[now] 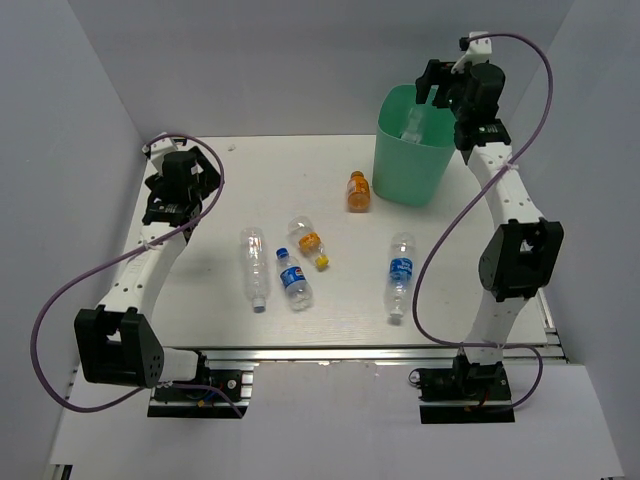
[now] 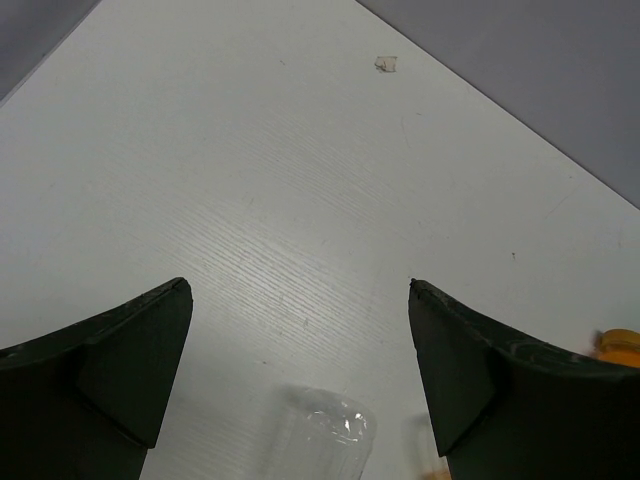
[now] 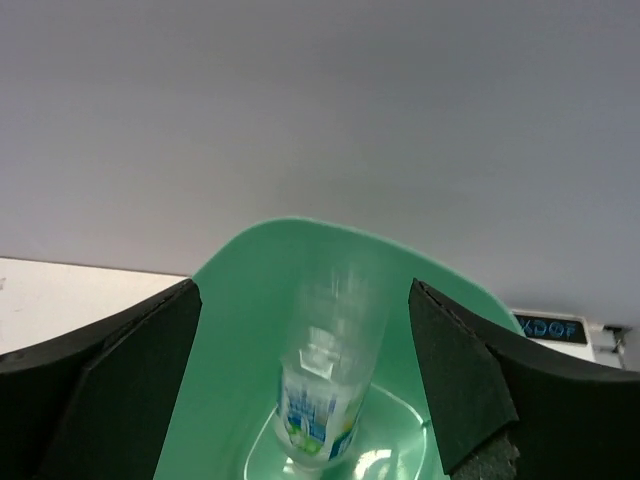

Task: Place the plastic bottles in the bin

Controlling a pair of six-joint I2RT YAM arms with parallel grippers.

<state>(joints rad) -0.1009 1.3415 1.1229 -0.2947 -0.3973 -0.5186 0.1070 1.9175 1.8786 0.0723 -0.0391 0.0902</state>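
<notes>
The mint-green bin point(image 1: 405, 170) stands at the back right. My right gripper point(image 1: 437, 90) is open above its rim; in the right wrist view the gripper point(image 3: 303, 285) is over the bin point(image 3: 235, 300), with a blurred clear blue-label bottle point(image 3: 325, 390) inside it, also seen from above point(image 1: 413, 124). On the table lie a plain clear bottle point(image 1: 253, 264), a small blue-label bottle point(image 1: 294, 280), an orange-label bottle with a yellow cap point(image 1: 308, 240), a short orange bottle point(image 1: 358, 190) and another blue-label bottle point(image 1: 401, 272). My left gripper point(image 1: 170, 205) is open and empty at the left; the plain bottle's base point(image 2: 320, 435) shows below it point(image 2: 300, 285).
Grey walls enclose the table on the left, back and right. A small scrap point(image 2: 385, 64) lies near the table's far edge. Purple cables loop beside both arms. An orange bit point(image 2: 620, 343) shows at the right edge of the left wrist view.
</notes>
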